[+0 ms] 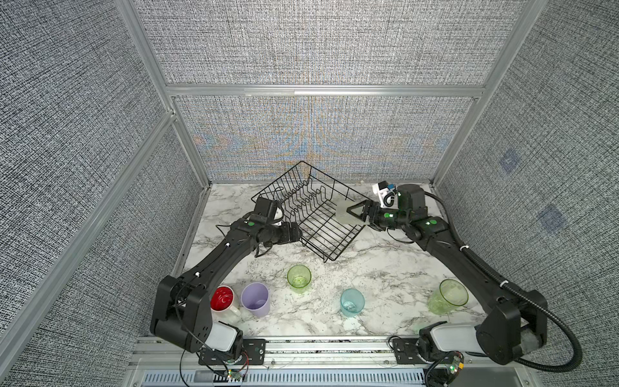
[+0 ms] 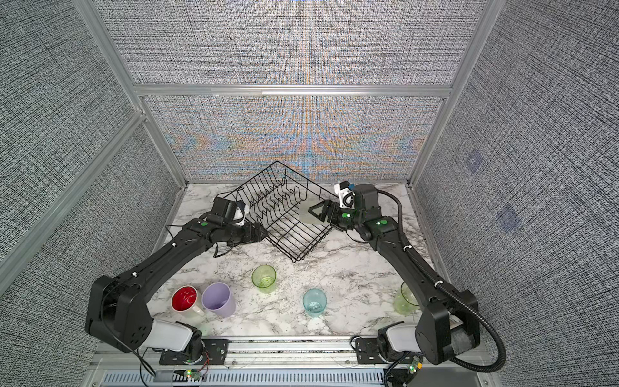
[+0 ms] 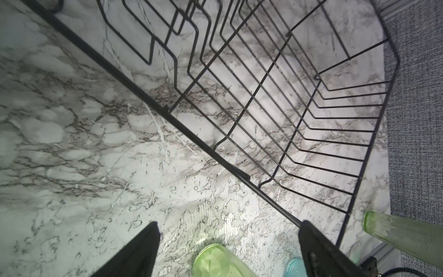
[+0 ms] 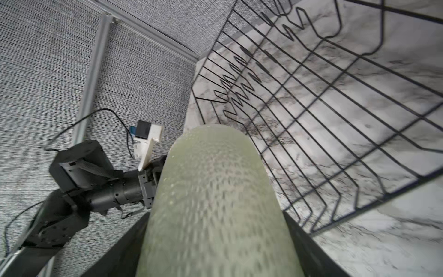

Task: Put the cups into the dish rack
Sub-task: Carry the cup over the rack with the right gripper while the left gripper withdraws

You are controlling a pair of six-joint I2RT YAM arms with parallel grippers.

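Observation:
The black wire dish rack [image 1: 330, 258] [image 2: 296, 259] stands cornerwise at the back of the marble table, with no cup in it. My right gripper [image 1: 355, 213] [image 4: 215, 230] is shut on a pale green tumbler [image 1: 345, 214] [image 2: 306, 214] [image 4: 213, 182], held on its side over the rack's right rim. My left gripper [image 1: 296, 234] [image 3: 229, 223] is open and empty beside the rack's left rim [image 3: 167, 112]. In front stand a white mug with red inside [image 1: 222, 299], a lavender cup [image 1: 255, 299], a green tumbler [image 1: 299, 279] [image 3: 215, 261], a teal cup [image 1: 351, 301] and another green tumbler [image 1: 447, 296].
Grey fabric walls close the table at the back and both sides. The right arm's link [image 1: 469, 264] passes just behind the right-hand green tumbler. An aluminium rail [image 1: 335, 348] with both arm bases runs along the front edge.

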